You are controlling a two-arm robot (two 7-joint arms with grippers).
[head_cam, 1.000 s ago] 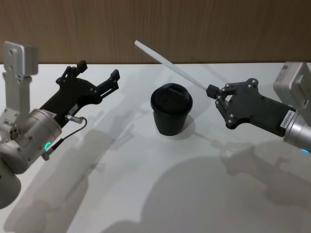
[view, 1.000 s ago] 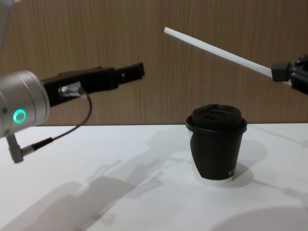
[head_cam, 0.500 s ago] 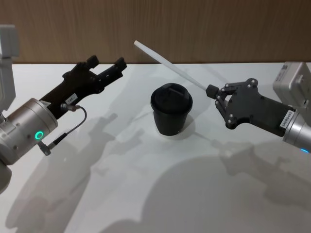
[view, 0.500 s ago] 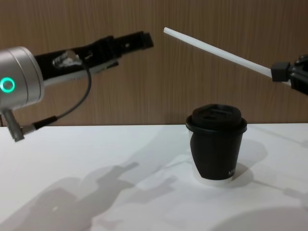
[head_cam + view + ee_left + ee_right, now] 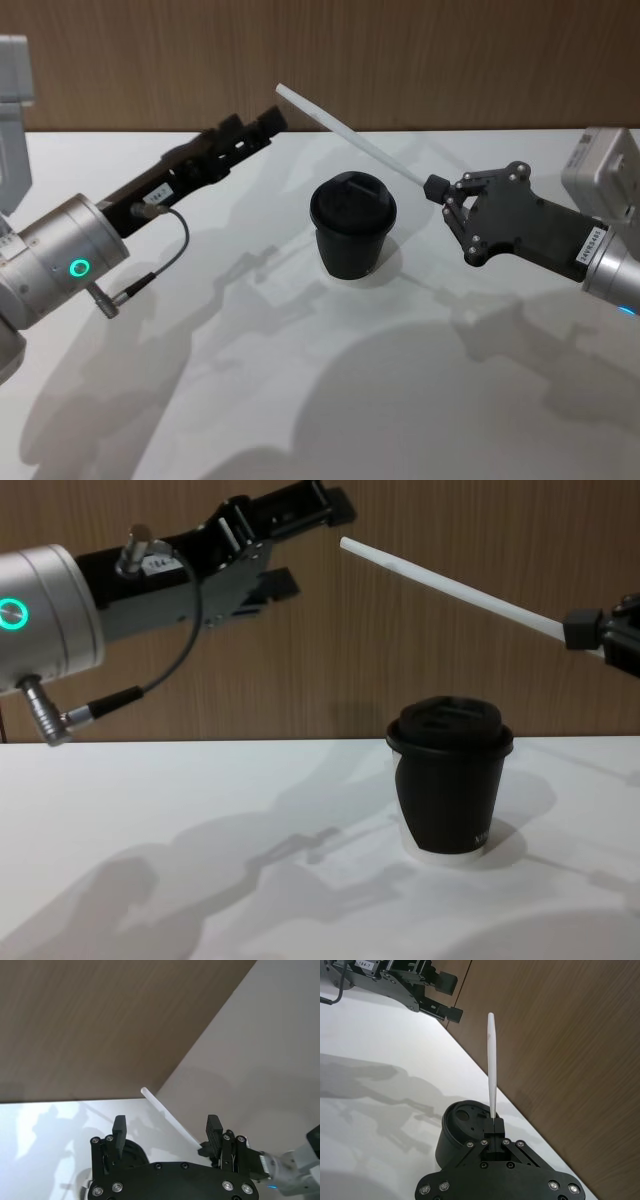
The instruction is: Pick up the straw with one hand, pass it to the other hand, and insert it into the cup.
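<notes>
Left gripper (image 5: 256, 126) at upper centre-left, fingers wide apart, near the free tip of the straw (image 5: 350, 135), which slants in the air over the black cup (image 5: 352, 228) at centre, its lower end pinched in right gripper (image 5: 437, 187) at right.
</notes>
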